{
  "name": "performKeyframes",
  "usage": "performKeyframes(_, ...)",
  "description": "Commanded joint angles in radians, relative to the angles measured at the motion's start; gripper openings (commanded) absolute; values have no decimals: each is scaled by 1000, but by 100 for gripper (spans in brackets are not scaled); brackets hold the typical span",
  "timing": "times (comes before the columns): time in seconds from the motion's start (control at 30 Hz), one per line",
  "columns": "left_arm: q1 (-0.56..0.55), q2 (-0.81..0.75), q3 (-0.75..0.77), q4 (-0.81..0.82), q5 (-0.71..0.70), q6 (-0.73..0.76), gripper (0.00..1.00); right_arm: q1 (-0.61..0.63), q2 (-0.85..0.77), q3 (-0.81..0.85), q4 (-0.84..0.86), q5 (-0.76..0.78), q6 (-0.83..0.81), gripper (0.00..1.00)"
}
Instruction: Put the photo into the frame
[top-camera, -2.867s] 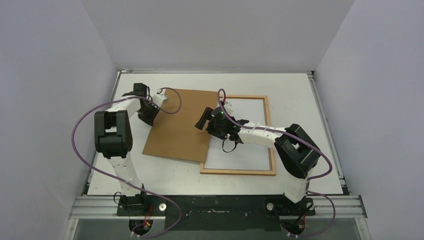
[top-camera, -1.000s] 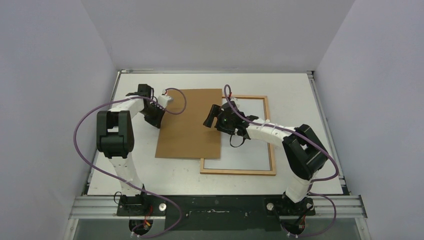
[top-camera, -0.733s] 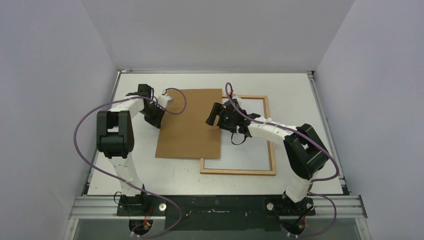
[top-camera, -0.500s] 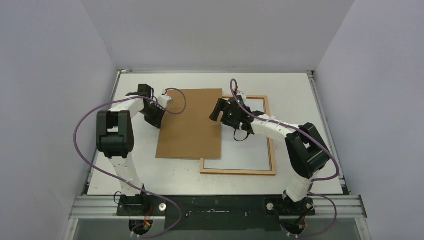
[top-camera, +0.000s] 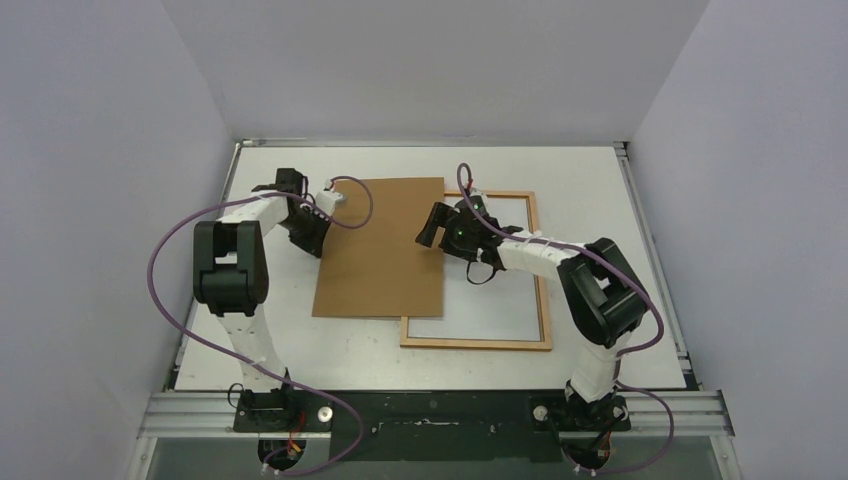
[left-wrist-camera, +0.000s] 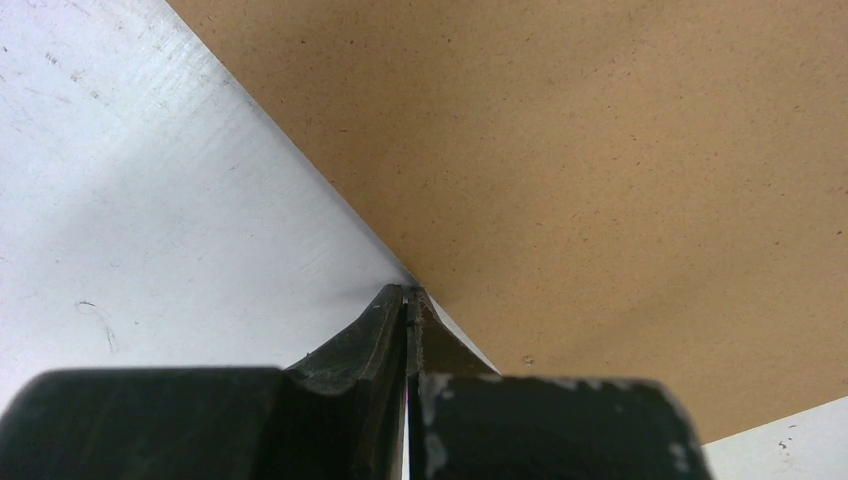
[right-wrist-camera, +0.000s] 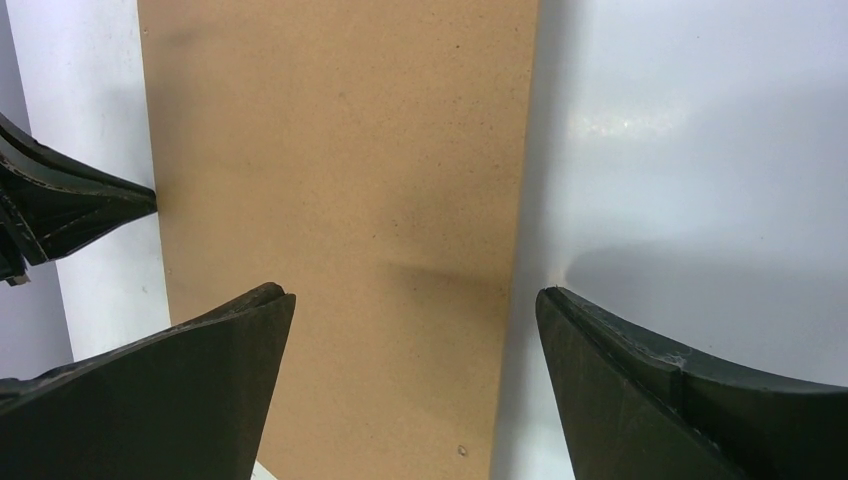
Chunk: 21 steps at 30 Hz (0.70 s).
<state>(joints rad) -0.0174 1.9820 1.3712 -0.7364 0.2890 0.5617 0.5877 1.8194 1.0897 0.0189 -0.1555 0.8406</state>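
Note:
The frame (top-camera: 478, 343), with its narrow light-wood border, lies flat right of centre. The surface inside it (top-camera: 495, 300) is white; I cannot tell whether that is the photo's white back or the table through the pane. No printed front shows. A plain brown backing sheet (top-camera: 380, 250) lies square, covering the frame's left side. My left gripper (top-camera: 316, 238) is shut, its tips (left-wrist-camera: 408, 295) touching the sheet's left edge (left-wrist-camera: 600, 150). My right gripper (top-camera: 430, 228) is open above the sheet's right edge (right-wrist-camera: 410, 300), one finger over the sheet (right-wrist-camera: 340, 150) and one over the white surface (right-wrist-camera: 700, 150).
The white table (top-camera: 600, 180) is boxed in by grey walls at the back and both sides. Purple cables loop from both arms. My left gripper's fingers (right-wrist-camera: 70, 195) show at the sheet's far edge in the right wrist view.
The backing sheet has turned from tilted to square and shifted right over the frame's left side. My right gripper has moved toward the far side. Over the last second the left arm is still.

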Motion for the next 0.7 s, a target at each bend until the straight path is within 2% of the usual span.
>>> performKeyframes(0.0, -4, 49, 3, -75, 32, -7, 0, -9, 0, -21, 93, -30, 3, 98)
performKeyframes(0.17, -6, 52, 10, -78, 32, -9, 0, -9, 13, -30, 109, -45, 13, 98)
performKeyframes(0.37, -7, 52, 11, -78, 32, -11, 0, -6, 29, -37, 138, -67, 32, 88)
performKeyframes(0.67, -6, 50, 13, -82, 35, -10, 0, -6, 50, -41, 147, -76, 49, 84)
